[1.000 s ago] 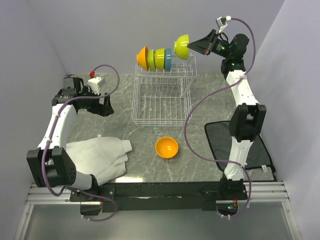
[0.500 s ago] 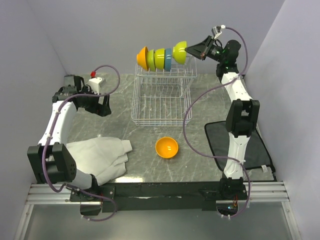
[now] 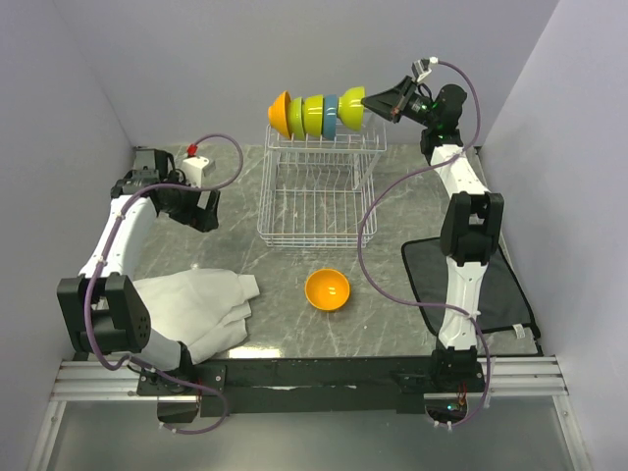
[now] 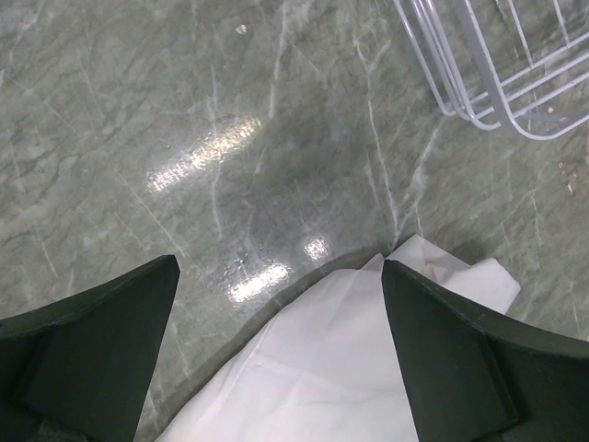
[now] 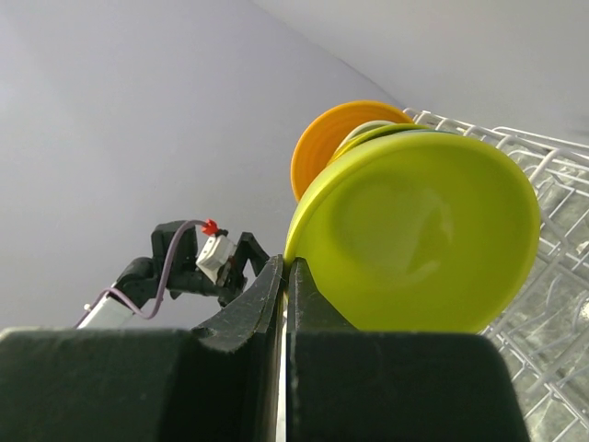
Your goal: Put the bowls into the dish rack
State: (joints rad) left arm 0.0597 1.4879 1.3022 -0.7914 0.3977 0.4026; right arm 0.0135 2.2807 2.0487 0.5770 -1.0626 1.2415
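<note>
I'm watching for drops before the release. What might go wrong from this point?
1. The right gripper pinches the lime bowl only by its rim, high over the dish rack. Opening before the bowl is seated may let it tumble.
2. The held bowl is right beside the blue bowl on the raised tier. Pushing further might knock that one loose.

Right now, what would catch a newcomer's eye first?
A bright row of bowls stands on edge along the top tier of the white dish rack at the back. The right gripper pinches the lime bowl at its right end; one orange bowl sits alone on the table.
</note>
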